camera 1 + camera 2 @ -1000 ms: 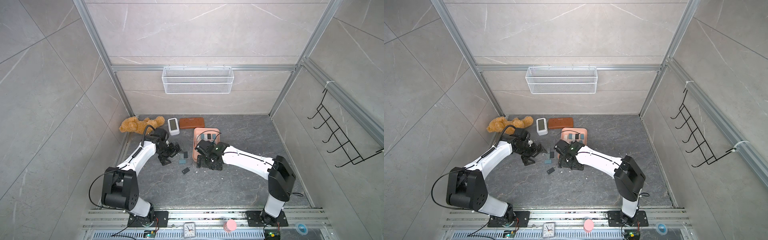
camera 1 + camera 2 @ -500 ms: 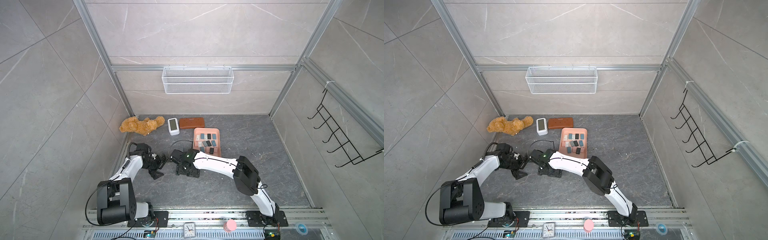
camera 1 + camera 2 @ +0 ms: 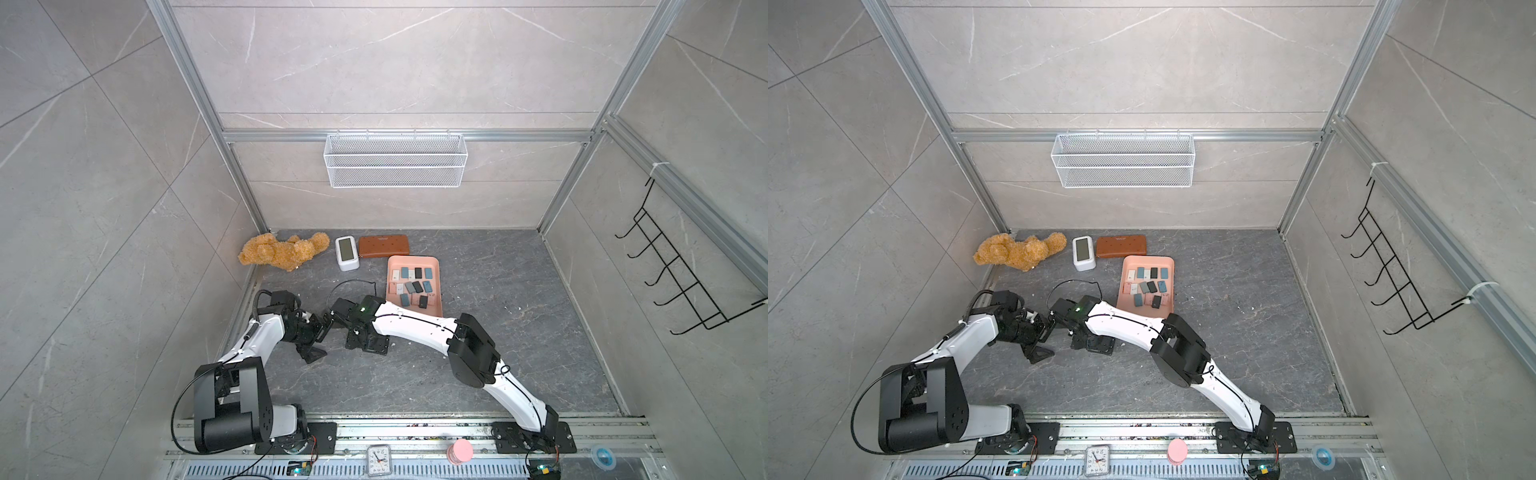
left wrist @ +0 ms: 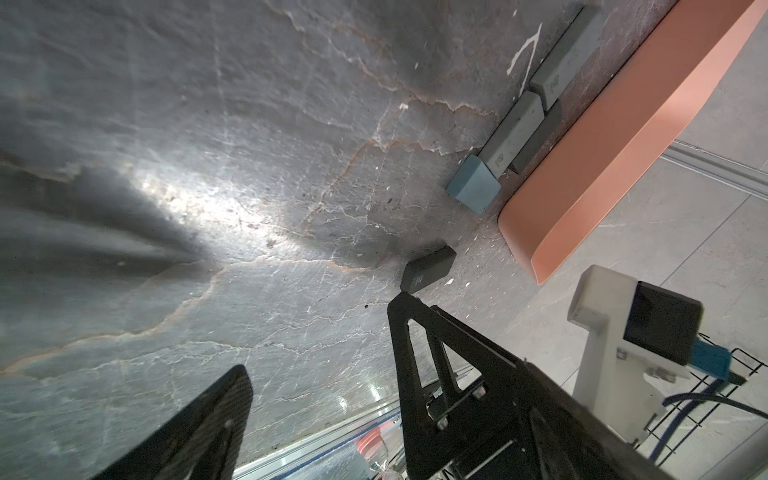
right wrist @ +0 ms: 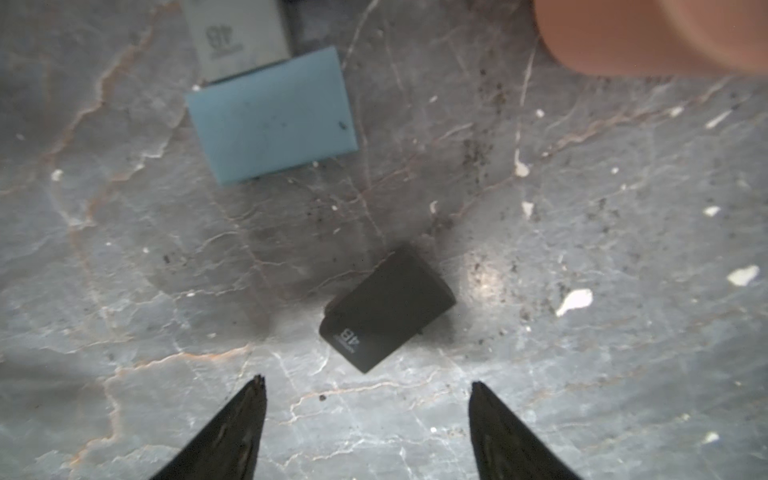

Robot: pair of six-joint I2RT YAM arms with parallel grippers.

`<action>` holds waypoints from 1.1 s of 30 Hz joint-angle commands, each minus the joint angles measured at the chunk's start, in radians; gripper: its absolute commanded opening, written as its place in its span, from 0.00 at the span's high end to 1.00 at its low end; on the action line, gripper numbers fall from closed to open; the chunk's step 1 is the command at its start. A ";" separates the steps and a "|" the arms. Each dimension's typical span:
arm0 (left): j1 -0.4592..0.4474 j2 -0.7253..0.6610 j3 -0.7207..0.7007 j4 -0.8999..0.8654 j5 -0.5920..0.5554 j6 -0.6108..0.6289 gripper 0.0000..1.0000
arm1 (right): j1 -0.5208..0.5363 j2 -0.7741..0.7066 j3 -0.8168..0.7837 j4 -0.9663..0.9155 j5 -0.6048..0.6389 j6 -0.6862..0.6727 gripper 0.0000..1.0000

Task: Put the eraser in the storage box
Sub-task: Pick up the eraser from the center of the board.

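A black eraser (image 5: 386, 316) lies flat on the grey floor, just beyond my right gripper (image 5: 368, 384), which is open and holds nothing. A blue eraser (image 5: 272, 116) and a grey eraser (image 5: 237, 33) lie farther off, beside the salmon-pink storage box (image 3: 411, 258), which has several erasers in it. In the left wrist view the black eraser (image 4: 428, 270) sits at the tip of one of the right gripper's fingers (image 4: 419, 332), near the storage box (image 4: 623, 137). My left gripper (image 3: 322, 340) stands open and empty, left of the right gripper (image 3: 365, 347). In both top views the arms hide the loose erasers.
A teddy bear (image 3: 282, 251), a white device (image 3: 347, 252) and a brown case (image 3: 383, 246) line the back of the floor. A wire basket (image 3: 395, 160) hangs on the back wall and black hooks (image 3: 681, 282) on the right wall. The two wrists are close together.
My right gripper has left the storage box's near corner and come down over the black eraser, left of the box. My left arm has drawn back to the left.
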 commanded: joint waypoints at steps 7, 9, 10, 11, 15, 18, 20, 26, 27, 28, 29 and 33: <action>0.009 -0.026 0.020 -0.029 -0.013 0.022 0.01 | -0.013 0.028 -0.019 0.025 -0.013 0.015 0.28; 0.009 -0.026 0.021 -0.032 -0.016 0.022 0.01 | -0.019 0.025 -0.050 0.061 -0.026 0.022 0.29; 0.008 -0.024 0.023 -0.032 -0.017 0.023 0.01 | -0.022 0.020 -0.066 0.078 -0.027 0.024 0.30; 0.011 -0.025 0.023 -0.032 -0.017 0.022 0.00 | -0.024 0.017 -0.075 0.089 -0.027 0.026 0.30; 0.010 -0.026 0.022 -0.033 -0.016 0.022 0.01 | -0.032 0.008 -0.102 0.110 -0.030 0.024 0.32; 0.010 -0.024 0.021 -0.029 -0.016 0.023 0.01 | -0.038 -0.002 -0.132 0.131 -0.031 0.024 0.34; 0.010 -0.023 0.021 -0.029 -0.015 0.023 0.01 | -0.043 -0.008 -0.153 0.147 -0.035 0.023 0.36; 0.010 -0.025 0.021 -0.029 -0.015 0.025 0.01 | -0.053 -0.004 -0.165 0.155 -0.021 -0.007 0.44; 0.011 -0.026 0.021 -0.029 -0.015 0.025 0.01 | -0.055 -0.003 -0.162 0.153 -0.017 -0.013 0.46; 0.011 -0.027 0.021 -0.030 -0.016 0.025 0.01 | -0.056 0.000 -0.161 0.153 -0.014 -0.024 0.48; 0.010 -0.027 0.021 -0.029 -0.015 0.026 0.01 | -0.056 0.002 -0.155 0.150 -0.011 -0.033 0.49; 0.010 -0.025 0.021 -0.029 -0.014 0.027 0.01 | -0.058 0.027 -0.112 0.117 -0.002 -0.084 0.53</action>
